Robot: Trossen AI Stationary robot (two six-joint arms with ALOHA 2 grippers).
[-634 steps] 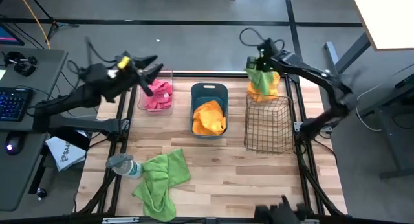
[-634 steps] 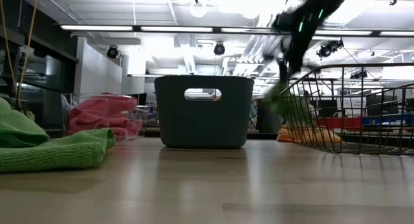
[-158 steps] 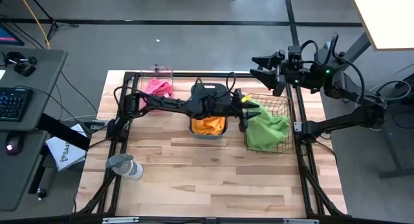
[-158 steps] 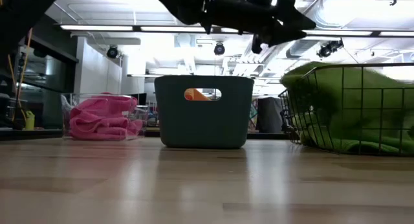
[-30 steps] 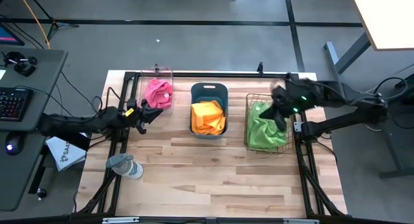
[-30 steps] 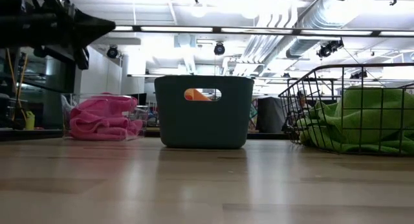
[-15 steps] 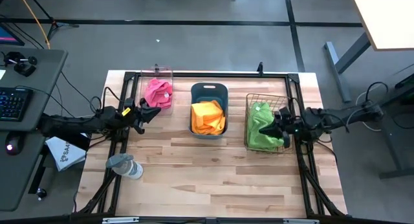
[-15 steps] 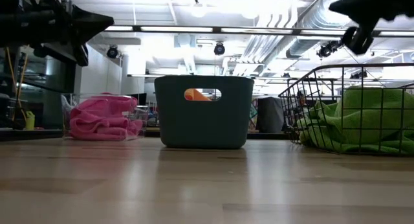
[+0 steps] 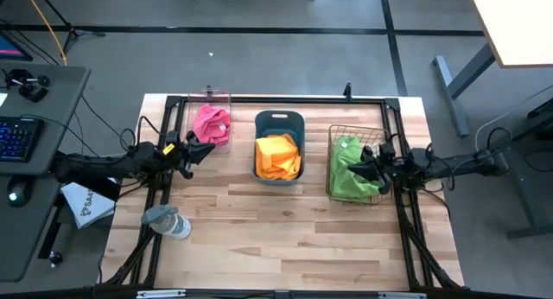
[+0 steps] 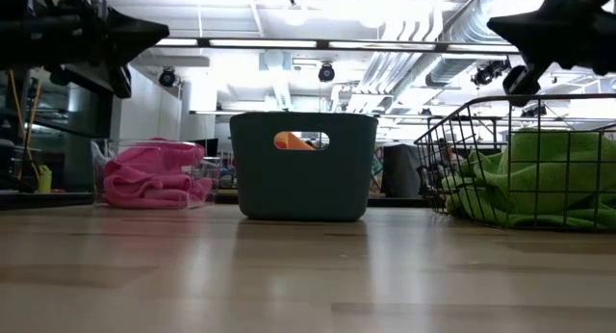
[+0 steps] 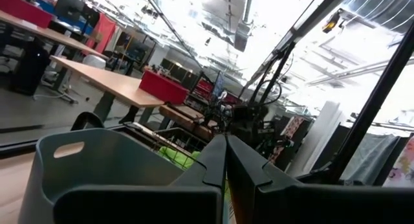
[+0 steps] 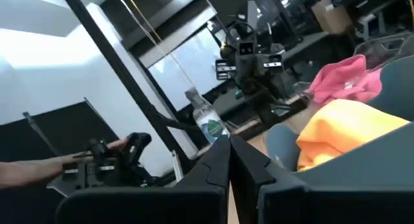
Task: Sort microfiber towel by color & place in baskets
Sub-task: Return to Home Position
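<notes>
Since both hands are pressed together and empty, I judge only parking the arms remains. The left hand (image 9: 203,148) sits at the table's left edge, just beside the clear box (image 9: 212,98) holding the pink towel (image 9: 211,124). The right hand (image 9: 359,172) hangs at the thin wire basket (image 9: 354,131), well above the crumpled green towel (image 9: 346,165); they do not touch. The orange towel (image 9: 278,155) fills the smooth teal tub (image 9: 278,116) between them. No fuzzy cloth lies loose on the wooden table (image 9: 285,238).
</notes>
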